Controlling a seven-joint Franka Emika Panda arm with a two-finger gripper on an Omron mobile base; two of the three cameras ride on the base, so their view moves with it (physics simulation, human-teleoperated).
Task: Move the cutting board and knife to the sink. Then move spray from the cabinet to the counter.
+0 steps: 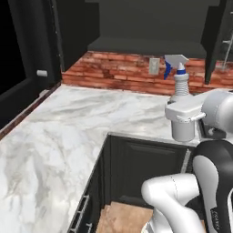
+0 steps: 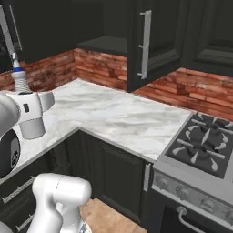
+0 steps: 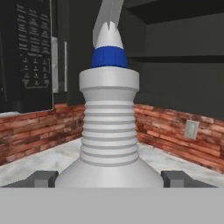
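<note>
One pale grey-white ribbed spray bottle with blue collar and trigger (image 3: pixel 109 127) upright between the spread tips of the pincer (image 3: pixel 109 180), in front of the white marble grey-veined bench (image 1: pixel 68 132), well away from the red brick wall (image 1: pixel 118 70). Contact with fingertips unclear.

Spray (image 1: pixel 179 77) upright in front of counter (image 1: pixel 68 132)

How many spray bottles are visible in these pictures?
1. The spray bottle stands upright between the fingers of the hand, in front of the marble counter, away from the brick wall. Others may be hidden.
</note>
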